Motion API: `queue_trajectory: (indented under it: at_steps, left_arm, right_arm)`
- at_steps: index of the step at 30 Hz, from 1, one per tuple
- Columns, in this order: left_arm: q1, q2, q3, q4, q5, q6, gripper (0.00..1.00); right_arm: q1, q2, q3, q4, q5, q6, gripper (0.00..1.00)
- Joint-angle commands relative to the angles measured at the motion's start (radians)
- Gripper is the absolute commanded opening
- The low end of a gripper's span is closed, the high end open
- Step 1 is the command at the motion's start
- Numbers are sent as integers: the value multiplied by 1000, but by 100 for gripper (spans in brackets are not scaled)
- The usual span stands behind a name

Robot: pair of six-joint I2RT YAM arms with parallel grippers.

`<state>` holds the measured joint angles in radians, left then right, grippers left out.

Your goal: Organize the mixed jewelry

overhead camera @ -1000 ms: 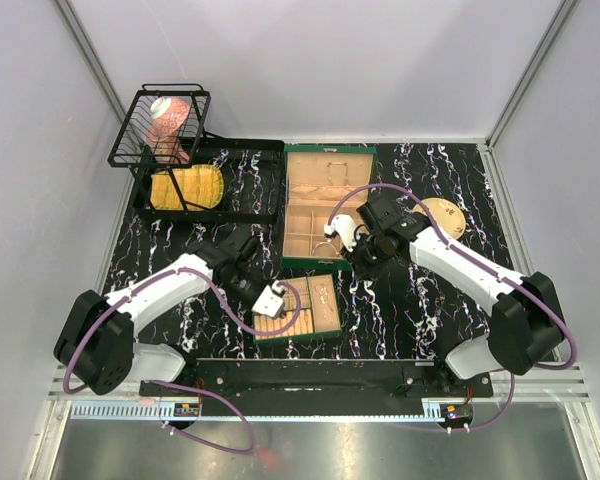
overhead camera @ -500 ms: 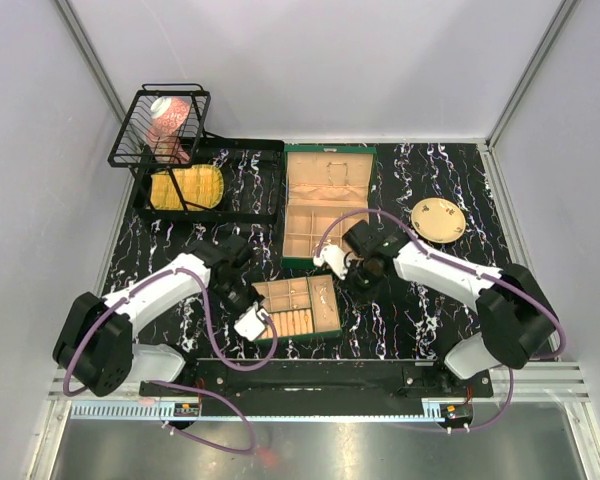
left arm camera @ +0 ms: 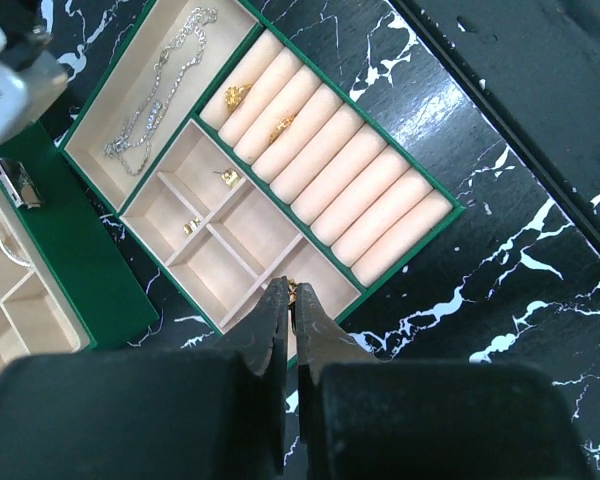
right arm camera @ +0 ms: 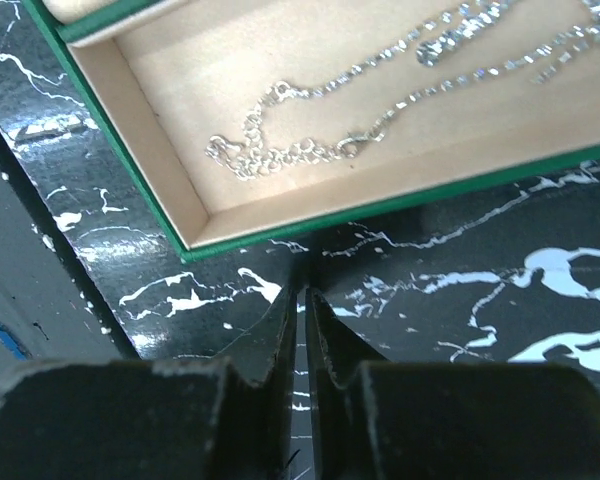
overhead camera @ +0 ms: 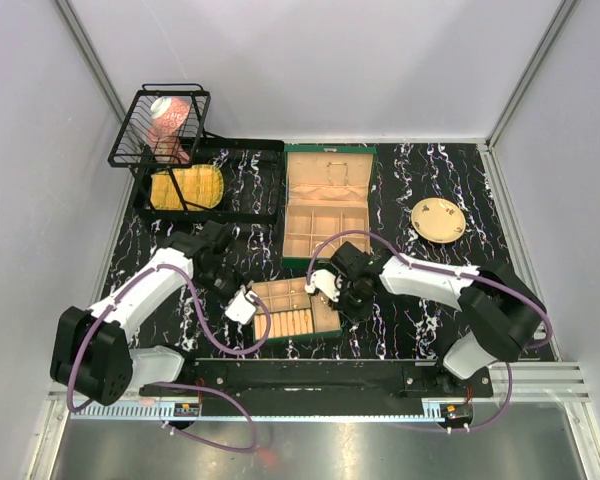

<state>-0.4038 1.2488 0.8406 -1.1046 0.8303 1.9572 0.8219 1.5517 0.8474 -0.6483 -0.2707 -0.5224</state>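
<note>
The jaws of the left gripper are pressed together with only a thin slit between them. A tiny gold speck shows just at the tips, and I cannot tell if it is pinched or lies behind them. In the left wrist view these tips hang over the near edge of the tray, a green one with beige lining, at its small square compartments. Two of those compartments hold small gold bits. Two more gold pieces sit on the row of ring rolls to the right, and a silver chain lies along the long compartment at the far side. The green box lies just beside the tray, at the left. In the right wrist view the jaws of the right gripper are closed to a thin slit too, with nothing visible between them. They point at the black marbled table, just outside a corner of the tray. The silver chain lies loosely inside that corner compartment, apart from the fingers. In the top view the tray lies at the near middle of the table, with the left gripper at its left side and the right gripper at its right side. The open green box stands behind the tray, and a round tan plate lies well apart at the right.
</note>
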Motion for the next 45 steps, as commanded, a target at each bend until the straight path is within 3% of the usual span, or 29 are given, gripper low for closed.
queue_trajectory:
  at_steps: [1, 12, 28, 34, 40, 45]
  left_arm:
    - [36, -15, 38, -52, 38, 123, 0]
    - [86, 26, 78, -136, 9, 242, 0]
    - [204, 75, 87, -204, 21, 303, 0]
    - [247, 89, 91, -152, 91, 140, 0]
    - [289, 43, 43, -2, 101, -95, 0]
    - [338, 1, 23, 163, 89, -441, 0]
  right_arm:
    - [39, 27, 19, 52, -9, -10, 13]
    - [83, 114, 84, 73, -67, 21, 11]
    - [86, 248, 258, 88, -173, 73, 9]
    - [102, 300, 326, 101, -182, 90, 8]
    - [126, 341, 380, 131, -174, 119, 7]
    - [144, 364, 407, 180, -168, 174, 5]
